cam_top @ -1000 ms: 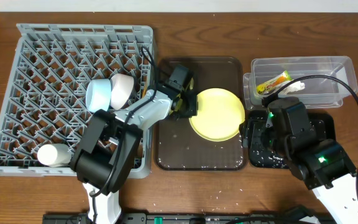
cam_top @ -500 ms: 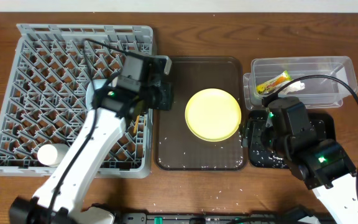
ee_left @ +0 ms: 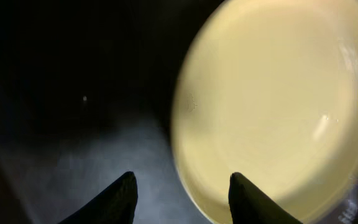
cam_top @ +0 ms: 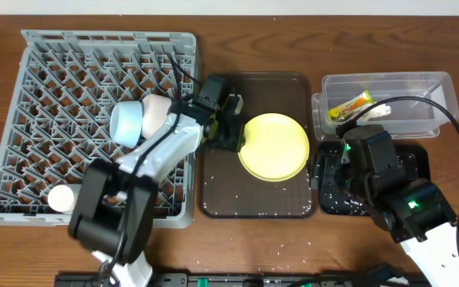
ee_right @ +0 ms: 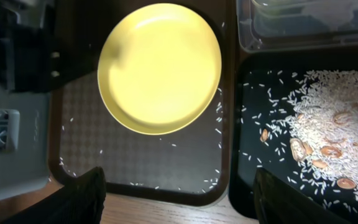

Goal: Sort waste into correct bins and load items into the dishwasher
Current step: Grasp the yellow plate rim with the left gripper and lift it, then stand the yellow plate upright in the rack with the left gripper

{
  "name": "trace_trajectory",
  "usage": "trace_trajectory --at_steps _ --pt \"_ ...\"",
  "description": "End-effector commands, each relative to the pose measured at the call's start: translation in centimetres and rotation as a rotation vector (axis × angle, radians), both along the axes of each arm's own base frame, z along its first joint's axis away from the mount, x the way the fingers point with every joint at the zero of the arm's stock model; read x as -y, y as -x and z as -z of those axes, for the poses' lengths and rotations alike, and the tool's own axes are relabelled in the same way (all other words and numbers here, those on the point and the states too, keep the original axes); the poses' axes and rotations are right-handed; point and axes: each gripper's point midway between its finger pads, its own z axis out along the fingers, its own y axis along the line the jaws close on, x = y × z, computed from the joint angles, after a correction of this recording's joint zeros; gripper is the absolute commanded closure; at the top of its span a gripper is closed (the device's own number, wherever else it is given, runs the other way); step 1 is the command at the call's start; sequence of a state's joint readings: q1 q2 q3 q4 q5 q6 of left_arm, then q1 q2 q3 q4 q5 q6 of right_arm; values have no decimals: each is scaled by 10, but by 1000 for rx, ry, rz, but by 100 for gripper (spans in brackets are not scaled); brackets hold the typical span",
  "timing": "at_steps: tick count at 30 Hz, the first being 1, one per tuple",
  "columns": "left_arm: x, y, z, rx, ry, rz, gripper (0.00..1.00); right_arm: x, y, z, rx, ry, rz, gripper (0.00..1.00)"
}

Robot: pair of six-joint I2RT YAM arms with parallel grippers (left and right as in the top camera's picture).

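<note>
Open left jaws at yellow plate (cam_top: 274,147)

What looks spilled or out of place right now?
Loose rice grains lie scattered on the brown tray around the yellow plate, mostly along its right and near edges, instead of in the black tray with the rest. A few specks dot the table too.

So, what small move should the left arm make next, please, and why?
Probably ease the left gripper forward and shut it on the left rim of the yellow plate. Its fingers are open, the rim lines up with the gap between them, and the plate lies on the brown tray, not yet in the dish rack.
</note>
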State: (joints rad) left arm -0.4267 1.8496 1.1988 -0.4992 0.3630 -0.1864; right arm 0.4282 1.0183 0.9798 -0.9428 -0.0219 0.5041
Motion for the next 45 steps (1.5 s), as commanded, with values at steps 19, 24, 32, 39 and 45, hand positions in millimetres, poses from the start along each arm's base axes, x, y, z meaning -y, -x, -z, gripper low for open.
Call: trace_trajectory --at_steps 19,24,32,39,45 --pt "19 20 77 -237 122 20 93 4 -4 14 -57 34 26 32" --pt "14 8 31 -168 151 3 93 5 -4 15 -61 36 26 32" --pt "-30 -8 -99 146 145 -70 93 5 -4 15 -60 36 26 32" --pt "-152 1 -163 326 -58 -362 93 5 -4 15 -59 39 27 32" --pt "-272 20 -191 423 -324 -648 93 5 -7 14 -46 41 31 30"
